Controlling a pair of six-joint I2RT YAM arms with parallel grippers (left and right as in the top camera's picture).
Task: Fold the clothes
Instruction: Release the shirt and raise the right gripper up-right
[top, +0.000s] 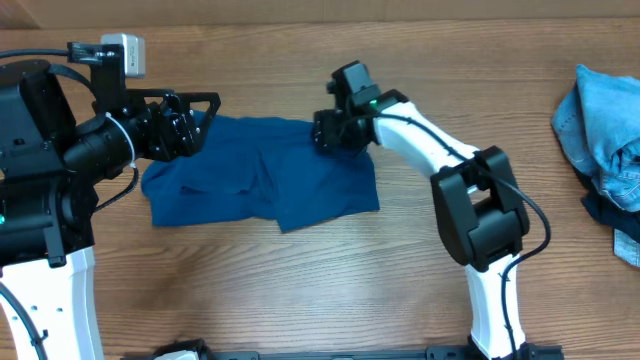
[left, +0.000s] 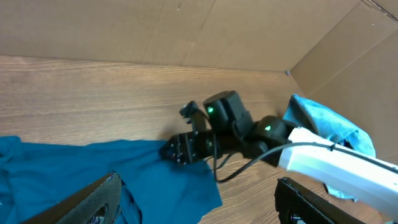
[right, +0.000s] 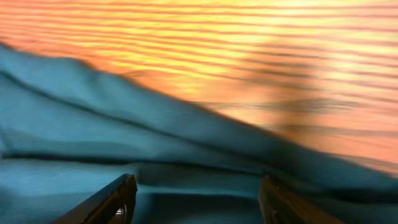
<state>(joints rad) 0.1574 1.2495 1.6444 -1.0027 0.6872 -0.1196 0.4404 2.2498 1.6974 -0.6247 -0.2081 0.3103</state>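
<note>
A deep-blue shirt lies partly folded on the wooden table, left of centre. My left gripper is open at the shirt's upper left corner, high above the fabric; the left wrist view shows the shirt between its spread fingers. My right gripper is open at the shirt's upper right corner, low over the cloth. The right wrist view shows blue fabric between and under its spread fingers, with no cloth pinched.
A pile of light-blue denim clothes lies at the table's right edge, also in the left wrist view. Cardboard walls stand behind the table. Bare wood lies in front of the shirt.
</note>
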